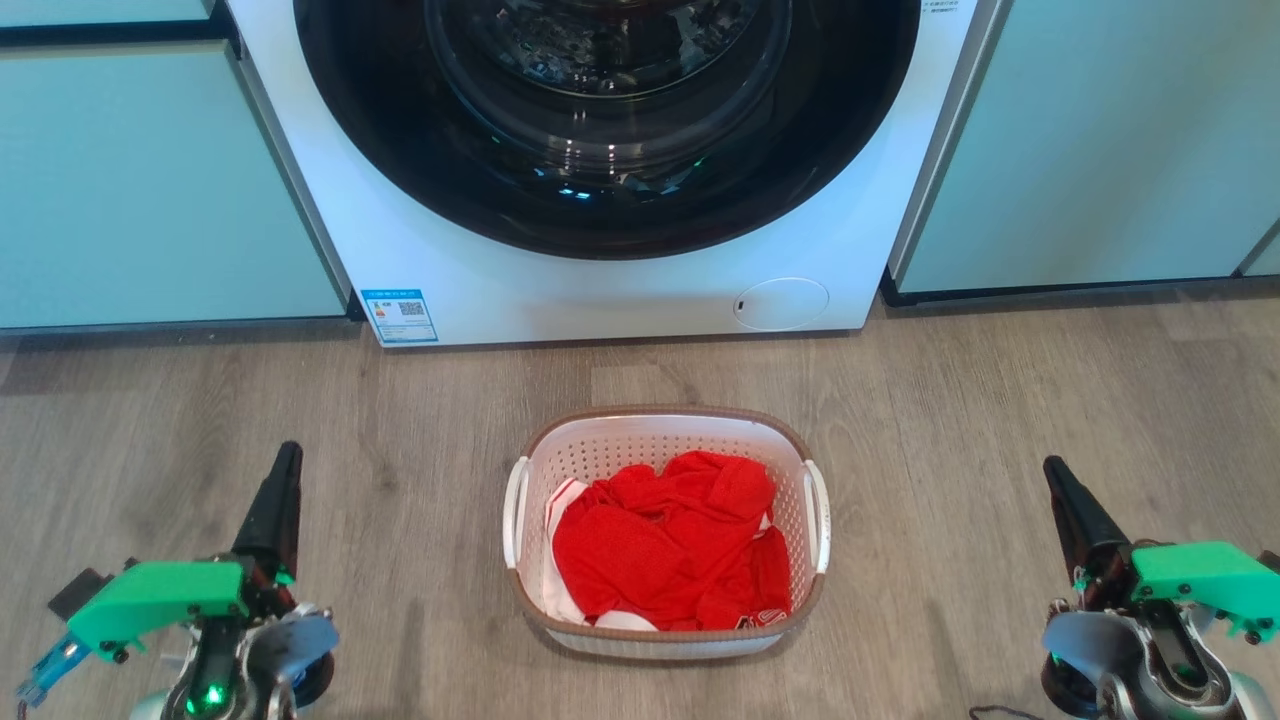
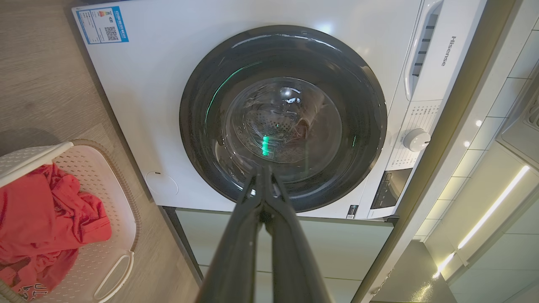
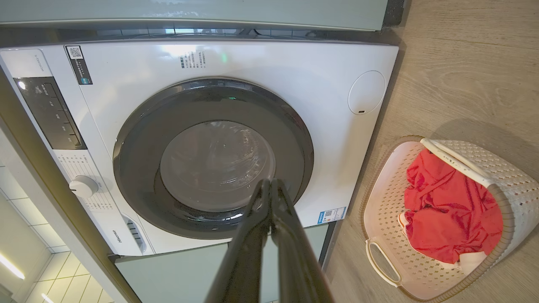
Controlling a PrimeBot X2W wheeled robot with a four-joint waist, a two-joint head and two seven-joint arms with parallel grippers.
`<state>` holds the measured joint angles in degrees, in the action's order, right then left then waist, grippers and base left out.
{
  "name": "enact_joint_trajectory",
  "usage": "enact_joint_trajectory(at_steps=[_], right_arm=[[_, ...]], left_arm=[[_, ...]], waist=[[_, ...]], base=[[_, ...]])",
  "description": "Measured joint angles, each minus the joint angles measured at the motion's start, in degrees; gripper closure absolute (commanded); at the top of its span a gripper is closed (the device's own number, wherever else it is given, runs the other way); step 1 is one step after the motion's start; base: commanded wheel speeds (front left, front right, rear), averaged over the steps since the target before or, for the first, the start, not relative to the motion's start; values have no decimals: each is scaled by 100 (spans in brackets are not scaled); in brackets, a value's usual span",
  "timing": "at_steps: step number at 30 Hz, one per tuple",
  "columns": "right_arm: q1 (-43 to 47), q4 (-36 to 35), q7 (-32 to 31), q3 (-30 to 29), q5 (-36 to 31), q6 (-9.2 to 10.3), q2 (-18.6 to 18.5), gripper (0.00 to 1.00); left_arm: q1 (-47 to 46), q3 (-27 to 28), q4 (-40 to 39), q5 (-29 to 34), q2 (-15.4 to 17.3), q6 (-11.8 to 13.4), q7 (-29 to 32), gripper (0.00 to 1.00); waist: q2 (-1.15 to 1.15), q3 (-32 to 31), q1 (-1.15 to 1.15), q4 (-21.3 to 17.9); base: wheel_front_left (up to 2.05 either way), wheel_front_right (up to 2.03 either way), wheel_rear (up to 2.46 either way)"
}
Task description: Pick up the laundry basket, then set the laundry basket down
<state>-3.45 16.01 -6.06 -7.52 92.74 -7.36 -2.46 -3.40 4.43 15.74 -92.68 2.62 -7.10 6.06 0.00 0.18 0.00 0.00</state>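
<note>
Laundry basket (image 1: 620, 452), the small white perforated plastic one with the brown rim, sits flat on the grey-brown wood-grain floor (image 1: 300, 400), in the lower middle of the head view, in front of the white front-loading washing machine (image 1: 600, 290) with a strip of floor between them. Inside it, a crumpled red cloth garment (image 1: 665, 550) covers most of the bottom, with a bit of white fabric peeking out along its edge. The left white handle (image 1: 515, 512) and the right white handle (image 1: 819, 515) are both free, nothing touching either one. Over to the left gripper (image 1: 286, 468): low at the lower left, well apart from the laundry basket, its long dark fingers (image 2: 238, 252) pressed together tip to tip with nothing between them. In the left wrist view they aim at the machine's dark round glass door (image 2: 282, 118), the basket off at the edge. Now the right gripper (image 1: 1058, 485): a mirror picture at the lower right, also well clear of the basket, its fingers (image 3: 244, 261) closed into a single point and empty. Pale green flat cabinet fronts (image 1: 130, 180) flank the machine on both sides.
</note>
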Motion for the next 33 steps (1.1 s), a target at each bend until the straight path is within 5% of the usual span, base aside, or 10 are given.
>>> enact_joint_trajectory(at_steps=[18,19,33], right_arm=[[0,0,0,0,0,0,0,100],[0,2,0,0,0,0,0,0],[365,411,140,174,-31,1,60,0]], left_arm=[[0,0,0,0,0,0,0,100],[1,0,2,-1,0,1,0,0],[442,-79,350,69,-55,8,-130,0]], waist=[[0,0,0,0],[0,0,0,0],[0,-11,0,-3]], base=[[0,0,0],[0,0,0],[0,0,0]])
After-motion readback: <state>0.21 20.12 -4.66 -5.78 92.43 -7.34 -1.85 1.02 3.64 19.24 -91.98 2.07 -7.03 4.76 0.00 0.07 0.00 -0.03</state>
